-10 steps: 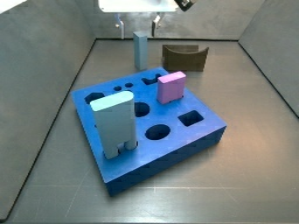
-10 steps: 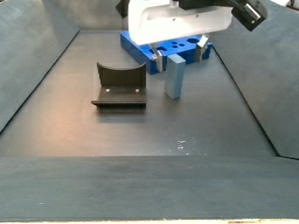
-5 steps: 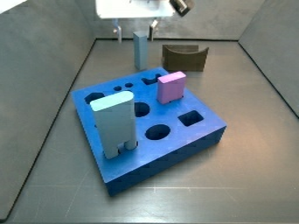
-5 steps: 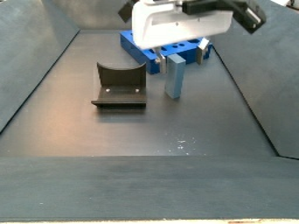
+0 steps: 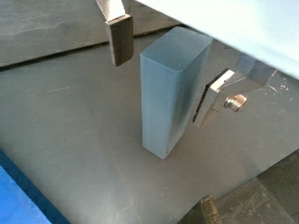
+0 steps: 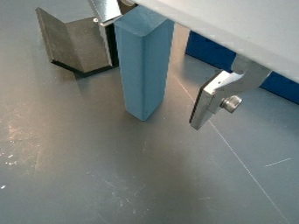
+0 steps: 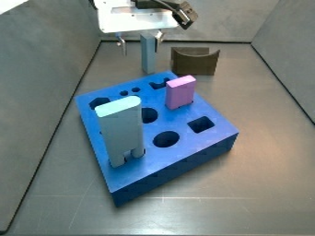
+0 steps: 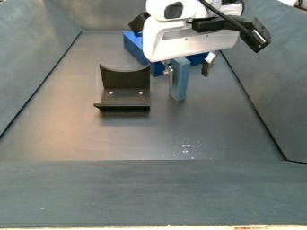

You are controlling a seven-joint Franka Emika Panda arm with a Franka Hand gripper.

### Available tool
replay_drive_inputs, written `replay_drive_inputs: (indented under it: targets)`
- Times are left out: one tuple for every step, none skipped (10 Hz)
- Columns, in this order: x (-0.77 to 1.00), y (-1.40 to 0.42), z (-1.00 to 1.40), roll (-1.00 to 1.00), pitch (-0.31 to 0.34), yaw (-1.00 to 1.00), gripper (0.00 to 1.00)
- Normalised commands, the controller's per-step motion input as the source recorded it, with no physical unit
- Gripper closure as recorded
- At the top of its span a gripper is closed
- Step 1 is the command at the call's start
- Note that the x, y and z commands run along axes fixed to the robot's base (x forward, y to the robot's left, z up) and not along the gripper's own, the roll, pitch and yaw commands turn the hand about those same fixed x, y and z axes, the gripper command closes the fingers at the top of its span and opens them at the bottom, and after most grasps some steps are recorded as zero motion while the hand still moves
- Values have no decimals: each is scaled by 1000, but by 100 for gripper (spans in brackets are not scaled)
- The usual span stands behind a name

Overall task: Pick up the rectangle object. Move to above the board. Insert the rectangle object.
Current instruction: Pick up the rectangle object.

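Observation:
The rectangle object, a tall pale steel-blue bar, stands upright on the floor behind the board. It also shows in a side view and in both wrist views. My gripper is open and straddles the bar's upper part. In the wrist views one finger and its opposite stand on either side of the bar with gaps. The blue board's edge shows in a wrist view.
A pale cyan slab and a short pink block stand in the board's holes. The dark fixture stands beside the bar, and also shows in a side view. Grey walls slope up around the floor.
My gripper has come down from above, so its open fingers now flank the bar. The bar has not moved.

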Motion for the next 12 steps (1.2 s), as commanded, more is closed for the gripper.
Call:
replay_drive_inputs:
  targets:
    - [0,-17,-177,0,-83,0,0]
    - [-20,-34,-214,0,-146,0,0]
    - [0,0,-9,0,-11,0,0]
    - [-80,-131,-134,109,-109,0,0]
    - [0,0,0,0,0,0,100]
    - [0,0,0,0,0,0,100]
    - [0,0,0,0,0,0,100]
    - [0,0,0,0,0,0,100]
    - [0,0,0,0,0,0,100]
    - [0,0,0,0,0,0,100]
    - [0,0,0,0,0,0,100]
    - [0,0,0,0,0,0,100]
